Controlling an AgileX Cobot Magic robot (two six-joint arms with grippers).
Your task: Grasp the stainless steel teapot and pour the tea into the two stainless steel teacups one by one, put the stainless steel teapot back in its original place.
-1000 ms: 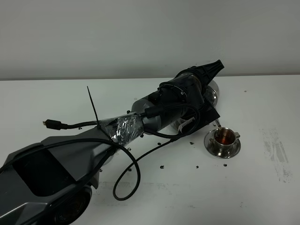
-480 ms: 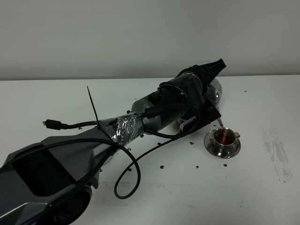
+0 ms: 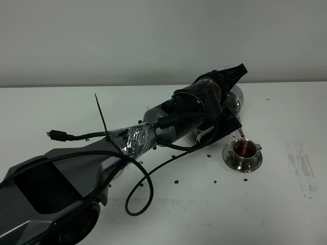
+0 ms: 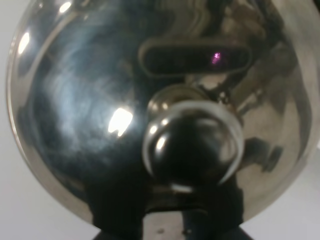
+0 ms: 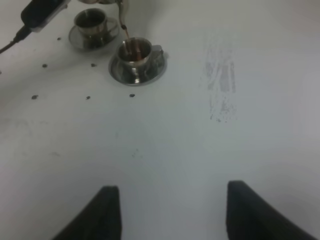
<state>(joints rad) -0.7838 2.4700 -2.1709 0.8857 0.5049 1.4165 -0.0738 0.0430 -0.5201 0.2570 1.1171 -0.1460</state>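
Note:
My left gripper (image 3: 229, 80) is shut on the stainless steel teapot (image 3: 233, 100), which is tilted with its spout (image 3: 239, 132) over one teacup (image 3: 244, 150). That teacup stands on its saucer (image 3: 244, 164) and holds brown tea. In the left wrist view the teapot (image 4: 100, 110) fills the frame, its lid knob (image 4: 192, 147) in the middle. The right wrist view shows a thin stream from the spout (image 5: 122, 9) falling into this teacup (image 5: 134, 52). The other teacup (image 5: 91, 19) sits beside it on its own saucer. My right gripper (image 5: 172, 215) is open above bare table. The original place is out of view.
Dark drops (image 3: 177, 181) speckle the white table (image 3: 286, 214) around the saucers. A grey scuffed patch (image 3: 301, 168) lies right of the poured cup. The left arm's black cable loop (image 3: 137, 200) hangs near the table's front.
The left gripper and teapot have shifted very slightly to the right, with the spout staying over the cup. The right gripper has not visibly moved.

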